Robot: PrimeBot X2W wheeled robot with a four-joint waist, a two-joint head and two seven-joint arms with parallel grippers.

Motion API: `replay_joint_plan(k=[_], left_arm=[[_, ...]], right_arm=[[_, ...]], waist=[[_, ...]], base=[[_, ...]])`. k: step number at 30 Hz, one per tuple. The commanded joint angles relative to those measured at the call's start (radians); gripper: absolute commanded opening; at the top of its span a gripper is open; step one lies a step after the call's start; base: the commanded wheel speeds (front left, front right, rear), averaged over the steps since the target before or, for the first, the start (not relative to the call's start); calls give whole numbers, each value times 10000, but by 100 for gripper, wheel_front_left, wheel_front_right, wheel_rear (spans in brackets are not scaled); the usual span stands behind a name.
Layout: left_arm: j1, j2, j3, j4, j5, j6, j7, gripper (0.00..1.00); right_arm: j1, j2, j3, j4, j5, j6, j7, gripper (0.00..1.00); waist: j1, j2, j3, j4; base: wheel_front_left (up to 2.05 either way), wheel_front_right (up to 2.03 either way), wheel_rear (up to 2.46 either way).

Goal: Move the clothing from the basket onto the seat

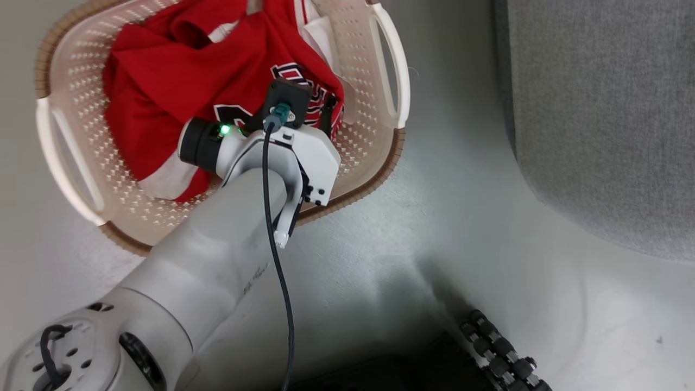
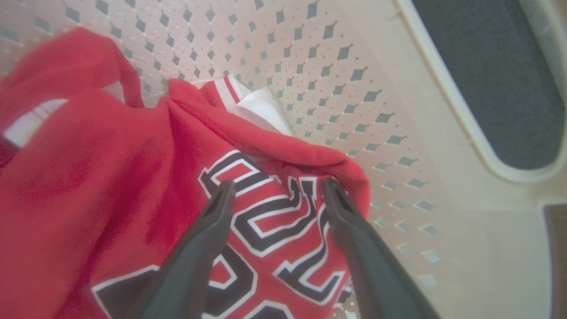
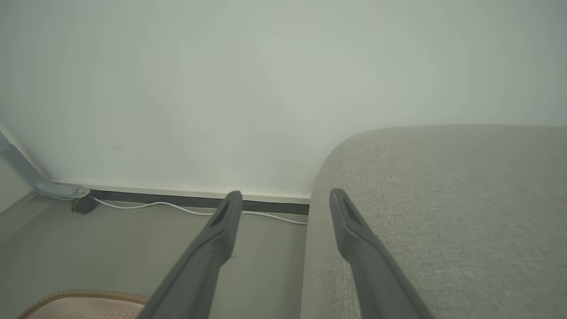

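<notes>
Straddling clothing (image 2: 88, 186) lettering: left gripper (image 2: 277, 188) jaws wide, inside basket (image 2: 354, 66) | right gripper (image 3: 285, 197) jaws wide, near seat (image 3: 443, 199) edge

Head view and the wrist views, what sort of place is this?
Likely a living room or a home-like test room: a grey upholstered seat, a laundry basket of red clothing on a pale floor, and a plain wall with a white cable along its base.

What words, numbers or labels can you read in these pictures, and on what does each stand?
None can be quoted whole.
Jersey: big black, white-edged letters, cut off by folds and the view's edge; unreadable.
Left forearm: faint small print, too small to read.
</notes>
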Motion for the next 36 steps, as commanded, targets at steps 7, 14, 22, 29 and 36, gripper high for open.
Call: replay_joint_plan(k=[7, 14, 22, 29, 36], left_arm=[[-519, -41, -214, 331, -383, 641, 913, 100], [-504, -41, -288, 559, 56, 1573, 2116, 100], [-335, -41, -293, 329, 196, 1700, 2398, 0], [35, -41, -294, -249, -167, 1643, 1467, 0], [757, -41, -295, -852, -530, 1525, 515, 0]], right_arm=[[139, 87, 194, 41, 123, 71, -57, 100], [132, 235, 307, 142, 144, 71, -57, 100], [127, 172, 269, 193, 126, 71, -57, 100], [334, -56, 146, 264, 106, 71, -57, 100], [742, -434, -42, 409, 122, 71, -57, 100]], waist=[[-1, 0, 471, -515], [-1, 0, 501, -655], [-1, 0, 408, -553], [-1, 0, -255, -152], [-1, 0, -1345, 425]], base=[[0, 0, 0], [0, 0, 0], [0, 0, 0], [0, 0, 0], [0, 0, 0]])
